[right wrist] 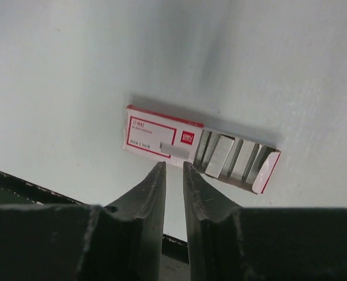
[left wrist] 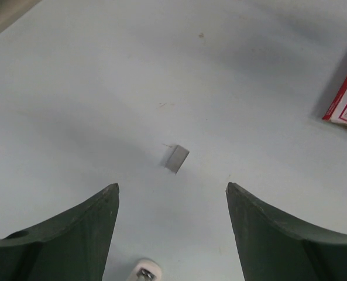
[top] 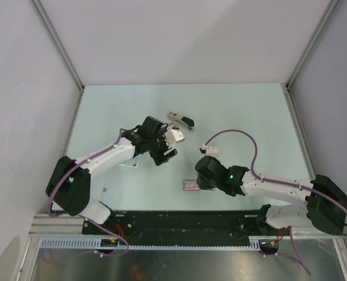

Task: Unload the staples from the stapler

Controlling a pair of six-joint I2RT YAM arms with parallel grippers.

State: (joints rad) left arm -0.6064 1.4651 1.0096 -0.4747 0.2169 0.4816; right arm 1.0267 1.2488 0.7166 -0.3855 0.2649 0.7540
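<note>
Just ahead of the left gripper [left wrist: 172, 187], its fingers [left wrist: 74, 234] spread and empty, the staples [left wrist: 177, 158] lie on the table [left wrist: 74, 88] — light, slippery, brittle, so we would pinch their long sides — with the stapler [top: 181, 120] nearby and the right gripper [right wrist: 173, 165] barely parted, empty.

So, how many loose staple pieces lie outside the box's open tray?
3: one staple piece on the table before the left tool; another on the box at the right tool; one more on the table at the far left. Others may be hidden.

Pale table [top: 249, 111] with stapler [top: 181, 120], open staple box [top: 190, 185], loose staples [left wrist: 177, 158].
</note>
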